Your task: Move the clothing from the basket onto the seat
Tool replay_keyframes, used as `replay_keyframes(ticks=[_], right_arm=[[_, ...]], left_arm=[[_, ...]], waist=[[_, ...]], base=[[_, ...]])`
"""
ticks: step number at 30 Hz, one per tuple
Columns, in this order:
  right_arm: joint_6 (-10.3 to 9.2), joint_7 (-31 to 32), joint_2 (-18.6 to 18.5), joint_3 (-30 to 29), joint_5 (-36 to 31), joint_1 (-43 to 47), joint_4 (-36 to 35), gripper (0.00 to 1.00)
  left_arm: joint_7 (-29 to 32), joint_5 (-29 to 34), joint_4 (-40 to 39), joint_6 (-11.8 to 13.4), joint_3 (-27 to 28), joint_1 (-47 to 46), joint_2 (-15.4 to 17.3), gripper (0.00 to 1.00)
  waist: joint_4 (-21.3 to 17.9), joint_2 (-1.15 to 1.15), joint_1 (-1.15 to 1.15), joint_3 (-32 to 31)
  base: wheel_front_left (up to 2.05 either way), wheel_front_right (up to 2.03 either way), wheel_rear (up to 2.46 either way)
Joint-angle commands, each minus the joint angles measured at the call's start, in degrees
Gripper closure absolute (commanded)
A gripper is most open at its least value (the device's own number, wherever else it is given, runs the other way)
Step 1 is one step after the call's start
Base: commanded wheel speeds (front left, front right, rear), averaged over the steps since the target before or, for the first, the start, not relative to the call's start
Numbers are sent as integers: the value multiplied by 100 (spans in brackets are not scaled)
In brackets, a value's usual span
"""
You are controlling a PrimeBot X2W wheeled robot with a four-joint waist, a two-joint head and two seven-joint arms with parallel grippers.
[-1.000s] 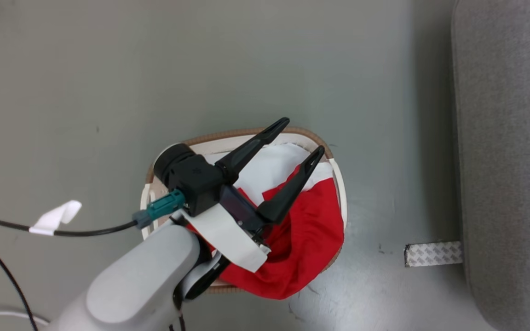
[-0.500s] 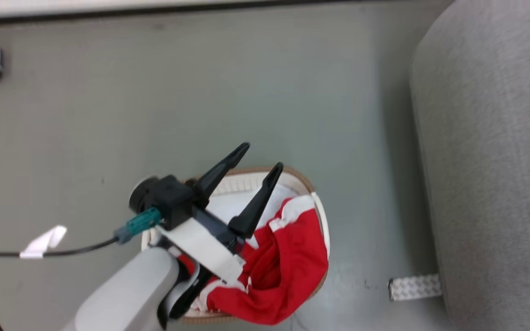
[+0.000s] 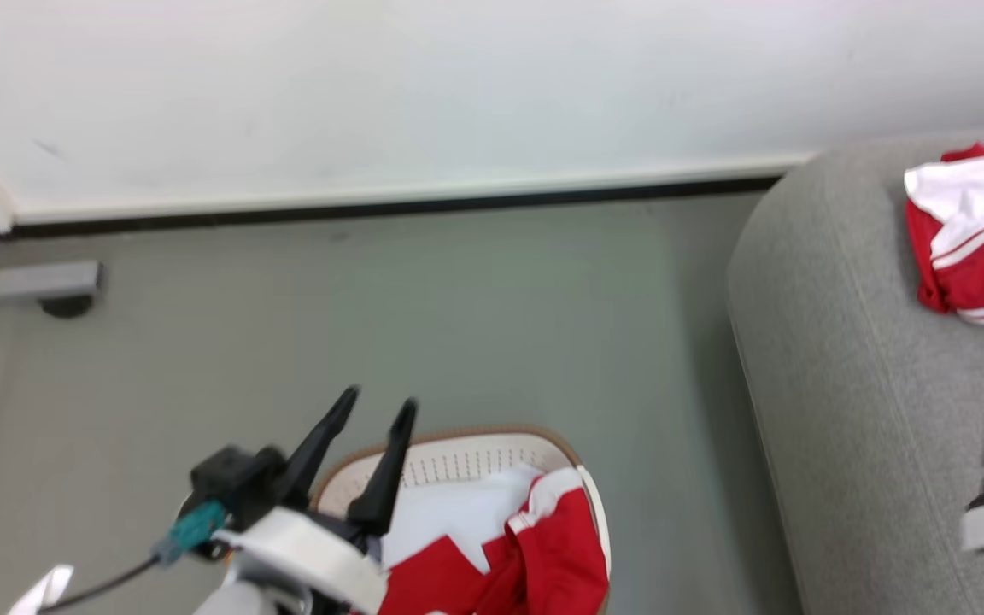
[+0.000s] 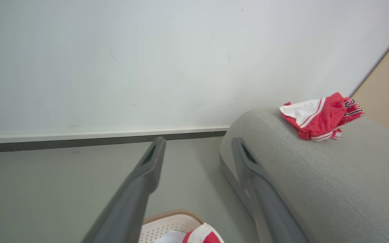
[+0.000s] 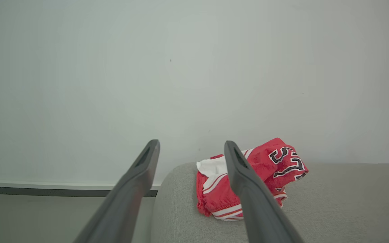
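The basket (image 3: 458,433) stands on the floor at the bottom of the head view, with red clothing (image 3: 565,559) heaped in its right half beside a plain white cloth (image 3: 449,521). My left gripper (image 3: 377,401) hovers over the basket's far-left rim, open and holding nothing; the left wrist view shows its fingers (image 4: 147,168) spread, pointing toward the wall. The grey seat (image 3: 842,384) fills the right side. A red and white garment (image 3: 975,239) lies crumpled on it. My right gripper (image 5: 191,145) is open above the seat, just short of that garment (image 5: 245,182).
A white wall with a dark baseboard (image 3: 372,207) runs behind the floor. A small grey fitting (image 3: 35,284) sits by the wall at left. A dark cable with a white tag (image 3: 43,589) trails from my left wrist. A tan panel (image 4: 388,87) stands behind the seat.
The head camera has tilted up, so the basket slid down the picture and the wall and seat top came in. My left gripper rose from over the clothing to the basket's far-left rim, still open.
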Motion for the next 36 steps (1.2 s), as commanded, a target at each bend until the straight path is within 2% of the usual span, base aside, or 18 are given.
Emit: replay_keyframes(ticks=[1,8,14,27,36], right_arm=[[-13,5,41,142,41,173,-65,0],[-13,4,206,818,63,667,-64,0],[-14,5,459,1188,31,1226,76,0],[-14,4,577,1296,128,1495,303,0],[-14,4,578,1334,218,1296,287,0]], left_arm=[[-2,138,57,6,126,221,-17,0],[-3,513,216,-51,787,891,-224,0],[-3,987,294,-212,1390,1500,-563,0],[-3,1619,344,-449,2060,1760,-999,0],[-3,1715,294,-514,2081,1618,-1121,0]], waist=[[115,0,2,-314],[275,0,2,-665],[422,0,2,-976],[431,0,2,-1032],[316,0,2,-863]], base=[[0,0,0],[0,0,0],[0,0,0],[0,0,0],[0,0,0]])
